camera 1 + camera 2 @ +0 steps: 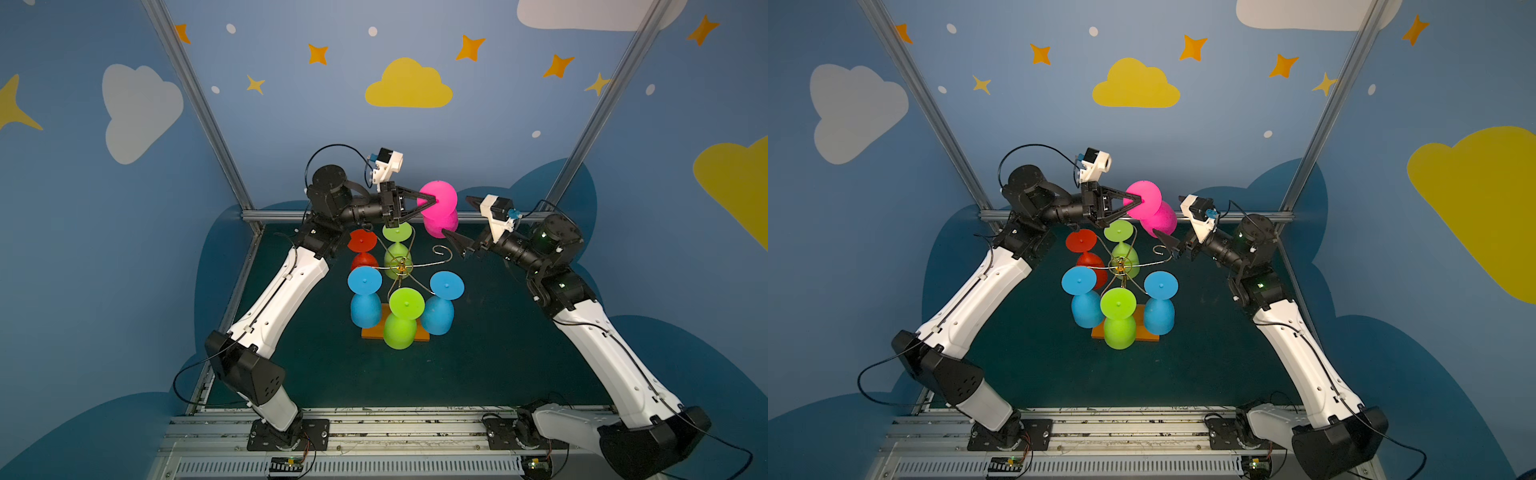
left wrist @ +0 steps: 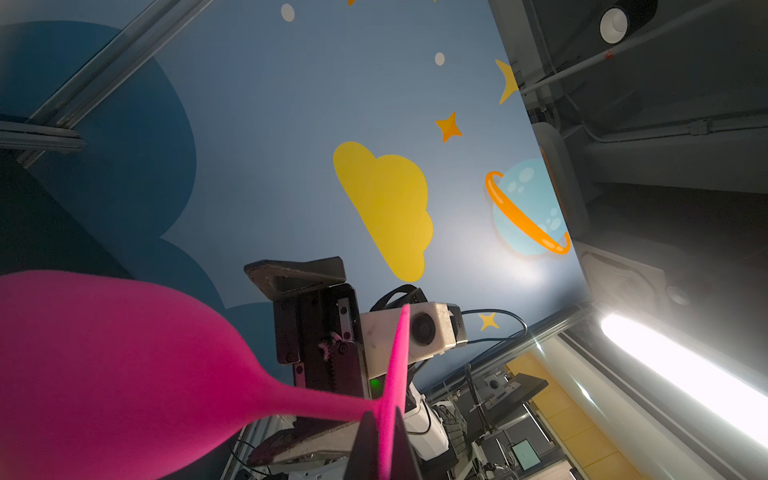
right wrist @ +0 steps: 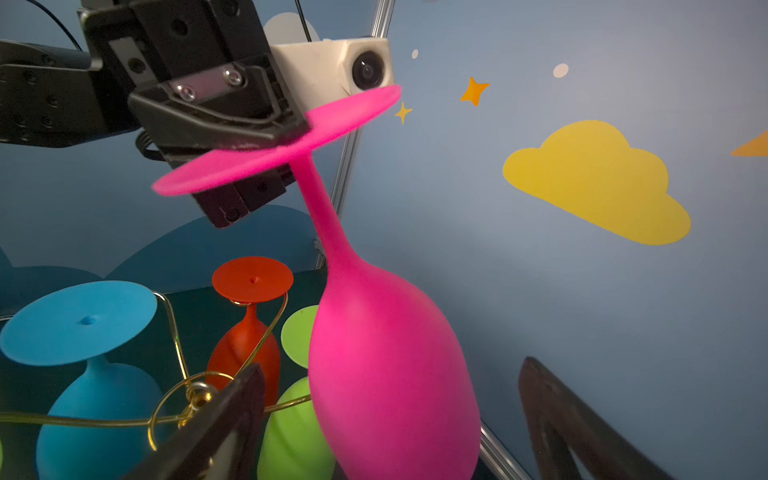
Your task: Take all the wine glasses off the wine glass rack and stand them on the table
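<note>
The pink wine glass [image 1: 438, 208] [image 1: 1148, 208] hangs foot up and bowl down in the air at the back, apart from the wine glass rack [image 1: 402, 266] [image 1: 1120, 264] and its gold wire arms. My left gripper [image 1: 433, 202] [image 1: 1139, 201] is shut on the rim of the glass's flat foot; the left wrist view shows the foot edge [image 2: 395, 374] pinched between the jaws [image 2: 384, 440]. My right gripper [image 1: 456, 214] [image 1: 1168, 214] stands open just to the right of the bowl [image 3: 386, 374], still closing in and not touching it.
Red [image 1: 363, 241], two green [image 1: 397, 232] [image 1: 406, 303] and two blue [image 1: 365, 282] [image 1: 446, 284] glasses hang upside down on the rack. One scroll-tipped arm [image 1: 442, 253] is bare, just below my right gripper. The orange-brown base [image 1: 370, 332] sits on the dark green table. A metal rail [image 1: 282, 215] runs behind.
</note>
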You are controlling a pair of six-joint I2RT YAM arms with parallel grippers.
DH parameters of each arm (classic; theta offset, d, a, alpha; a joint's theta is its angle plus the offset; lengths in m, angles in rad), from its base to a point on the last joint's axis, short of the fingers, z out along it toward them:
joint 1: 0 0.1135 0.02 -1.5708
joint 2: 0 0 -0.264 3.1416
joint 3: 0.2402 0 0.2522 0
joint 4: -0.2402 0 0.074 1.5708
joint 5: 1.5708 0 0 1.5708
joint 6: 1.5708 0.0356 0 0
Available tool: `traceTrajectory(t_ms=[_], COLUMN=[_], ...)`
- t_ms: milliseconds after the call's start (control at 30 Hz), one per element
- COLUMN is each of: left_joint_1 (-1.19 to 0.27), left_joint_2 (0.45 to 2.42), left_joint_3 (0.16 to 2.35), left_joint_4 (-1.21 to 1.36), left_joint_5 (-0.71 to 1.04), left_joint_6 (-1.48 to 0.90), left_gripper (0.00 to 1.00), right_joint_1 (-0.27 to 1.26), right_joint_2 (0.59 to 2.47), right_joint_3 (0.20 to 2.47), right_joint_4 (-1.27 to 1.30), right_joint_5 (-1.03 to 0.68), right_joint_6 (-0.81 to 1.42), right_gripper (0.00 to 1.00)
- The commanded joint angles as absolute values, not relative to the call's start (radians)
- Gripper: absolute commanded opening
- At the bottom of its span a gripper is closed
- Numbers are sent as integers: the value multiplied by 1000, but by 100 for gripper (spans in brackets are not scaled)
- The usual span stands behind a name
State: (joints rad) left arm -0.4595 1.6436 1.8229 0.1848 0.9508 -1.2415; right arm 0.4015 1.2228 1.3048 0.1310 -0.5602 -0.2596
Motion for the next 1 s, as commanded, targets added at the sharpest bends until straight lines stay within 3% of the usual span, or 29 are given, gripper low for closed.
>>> traceTrajectory(t_ms=[0, 533, 800, 967], left_joint_1=[-462, -465, -463, -459], left_joint_2=[1615, 1597, 1598, 1599], left_joint_3=[1813, 1778, 1757, 1763], left_joint_4=[246, 354, 404, 404], left_joint_5=[970, 981, 987, 990], left_joint_6=[-1266, -1348, -1380, -1380], left_gripper=[3, 3, 3, 7], right_joint_1=[416, 465, 485, 500], right_joint_2=[1246, 1333, 1332, 1316], right_joint_3=[1353, 1411, 1407, 1396], right_joint_4=[146, 99, 62, 55], right_joint_5=[-598, -505, -442, -385], right_joint_6=[-278, -283, -275, -263], right_gripper=[94, 90, 74, 58])
